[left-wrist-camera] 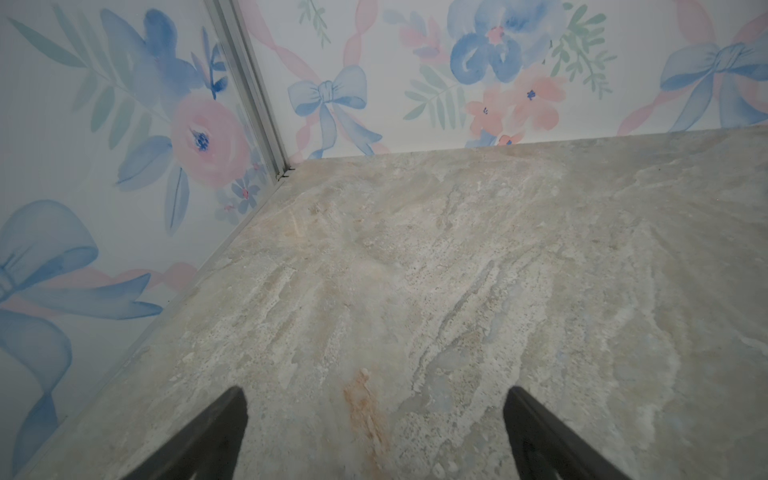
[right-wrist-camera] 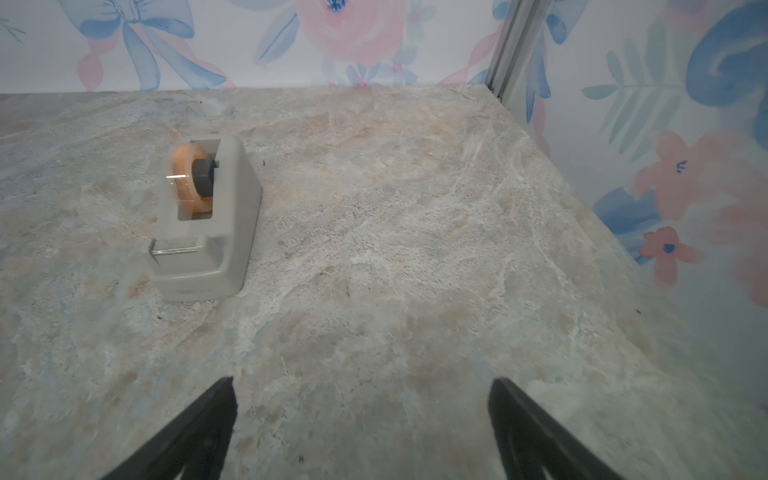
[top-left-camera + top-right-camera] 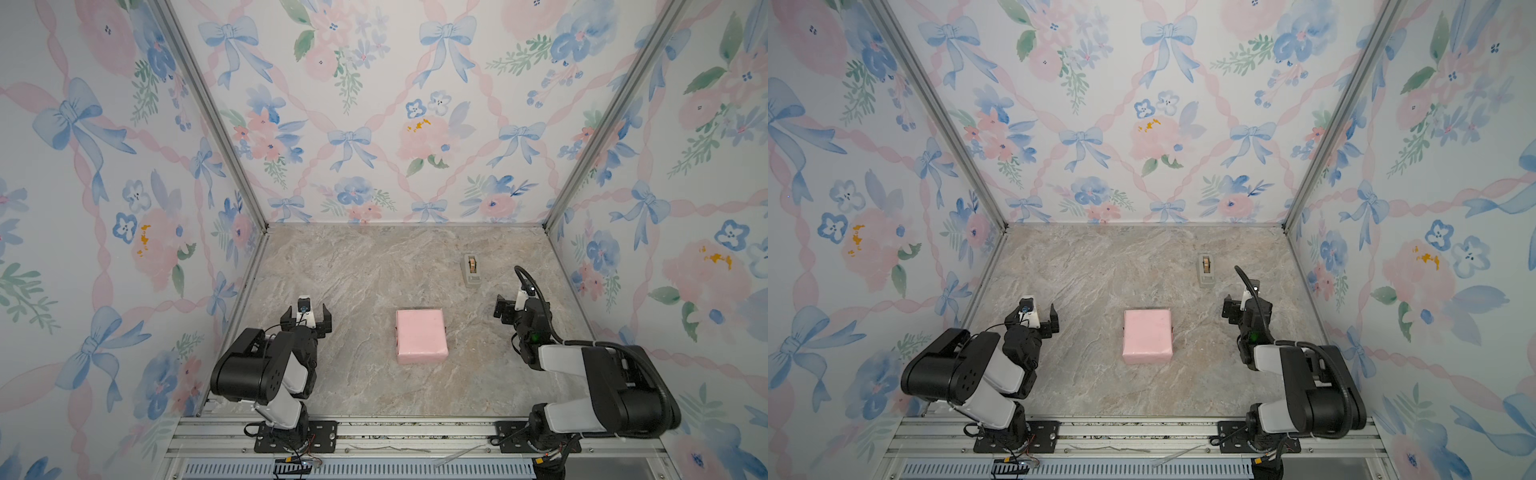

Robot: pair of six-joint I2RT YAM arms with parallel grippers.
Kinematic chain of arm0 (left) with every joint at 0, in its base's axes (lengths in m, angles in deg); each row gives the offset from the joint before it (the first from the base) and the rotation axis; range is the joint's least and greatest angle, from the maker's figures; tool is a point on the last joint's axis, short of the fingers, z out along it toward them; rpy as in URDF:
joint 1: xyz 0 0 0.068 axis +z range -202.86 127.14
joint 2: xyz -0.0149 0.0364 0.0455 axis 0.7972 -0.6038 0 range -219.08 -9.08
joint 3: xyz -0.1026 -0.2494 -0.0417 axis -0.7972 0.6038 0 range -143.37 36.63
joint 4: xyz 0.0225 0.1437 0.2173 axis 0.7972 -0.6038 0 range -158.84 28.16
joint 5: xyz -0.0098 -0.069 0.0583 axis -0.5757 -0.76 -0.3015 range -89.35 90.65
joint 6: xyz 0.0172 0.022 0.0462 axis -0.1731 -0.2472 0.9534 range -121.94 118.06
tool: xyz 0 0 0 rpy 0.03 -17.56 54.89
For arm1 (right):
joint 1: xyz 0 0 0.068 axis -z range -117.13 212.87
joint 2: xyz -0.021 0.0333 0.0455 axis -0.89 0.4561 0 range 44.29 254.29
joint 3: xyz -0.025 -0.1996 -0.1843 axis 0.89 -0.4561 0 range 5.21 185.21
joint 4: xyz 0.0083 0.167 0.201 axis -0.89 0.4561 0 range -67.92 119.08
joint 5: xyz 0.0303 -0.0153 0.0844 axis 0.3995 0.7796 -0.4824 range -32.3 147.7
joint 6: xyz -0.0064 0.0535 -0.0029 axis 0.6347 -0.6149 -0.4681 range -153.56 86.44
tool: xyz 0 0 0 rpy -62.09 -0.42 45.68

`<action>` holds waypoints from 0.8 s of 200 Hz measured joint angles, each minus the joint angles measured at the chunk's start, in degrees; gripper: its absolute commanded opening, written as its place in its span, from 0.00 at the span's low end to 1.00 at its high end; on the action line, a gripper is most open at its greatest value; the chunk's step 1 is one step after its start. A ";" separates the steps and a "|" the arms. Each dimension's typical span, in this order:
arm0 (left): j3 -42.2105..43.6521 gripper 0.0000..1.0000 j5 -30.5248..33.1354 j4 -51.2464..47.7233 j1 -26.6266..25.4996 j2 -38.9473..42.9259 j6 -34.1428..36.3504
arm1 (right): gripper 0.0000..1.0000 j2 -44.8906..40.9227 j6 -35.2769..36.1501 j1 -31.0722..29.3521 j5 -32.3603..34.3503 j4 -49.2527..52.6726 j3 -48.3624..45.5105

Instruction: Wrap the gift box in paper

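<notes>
The paper, pale pink side out, is folded into a squarish parcel lying in the middle of the marble tabletop. The gift box is hidden inside it. My left gripper hovers left of the parcel, well apart from it, open and empty. The left wrist view shows only bare table between the spread fingers of this gripper. My right gripper stands to the right of the parcel and slightly behind it, also open and empty. Nothing lies between its fingers in the right wrist view.
A small beige tape dispenser stands behind the right gripper, towards the back right. Floral walls close the table on three sides, with metal posts at the back corners. A metal rail runs along the front edge.
</notes>
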 measured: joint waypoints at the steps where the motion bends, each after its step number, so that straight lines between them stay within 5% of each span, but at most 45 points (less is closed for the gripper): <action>1: -0.13 0.98 -0.15 -0.17 0.07 0.17 0.00 | 0.96 0.24 0.00 0.07 -0.04 -0.17 0.00; 42: -10.38 0.98 -3.98 -7.04 4.72 2.27 -2.60 | 0.96 2.32 0.04 2.05 -4.55 -1.05 2.01; 160: -10.03 0.98 -5.31 -9.86 5.03 2.34 -3.48 | 0.96 2.29 0.87 1.29 -6.10 -0.28 4.50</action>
